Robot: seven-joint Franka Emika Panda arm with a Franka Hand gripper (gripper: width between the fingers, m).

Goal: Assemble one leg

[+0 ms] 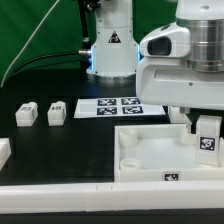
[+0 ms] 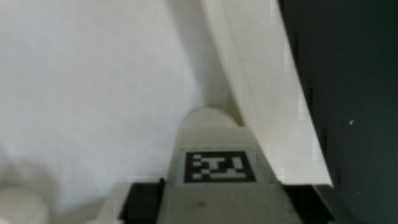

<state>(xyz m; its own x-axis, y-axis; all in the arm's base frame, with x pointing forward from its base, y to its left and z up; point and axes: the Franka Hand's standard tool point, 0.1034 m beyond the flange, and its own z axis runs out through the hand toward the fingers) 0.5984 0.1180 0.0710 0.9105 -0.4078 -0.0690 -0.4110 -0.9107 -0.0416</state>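
Observation:
My gripper (image 1: 204, 126) is shut on one leg (image 1: 207, 138), a small chunky white block with a black-and-white tag, and holds it upright over the white panel's (image 1: 140, 152) near corner at the exterior view's right. In the wrist view the leg (image 2: 219, 150) sits between my dark fingers (image 2: 146, 203), its tip pointing down at the panel's raised rim (image 2: 263, 80) and inner floor (image 2: 89, 90). I cannot tell whether the leg touches the panel. Two more legs (image 1: 27, 113) (image 1: 57, 112) lie on the black table at the exterior view's left.
The marker board (image 1: 118, 106) lies behind the panel. The robot's base (image 1: 110, 45) stands at the back. Another white piece (image 1: 3, 152) sits at the exterior view's far left edge. A white ledge (image 1: 60, 198) runs along the front.

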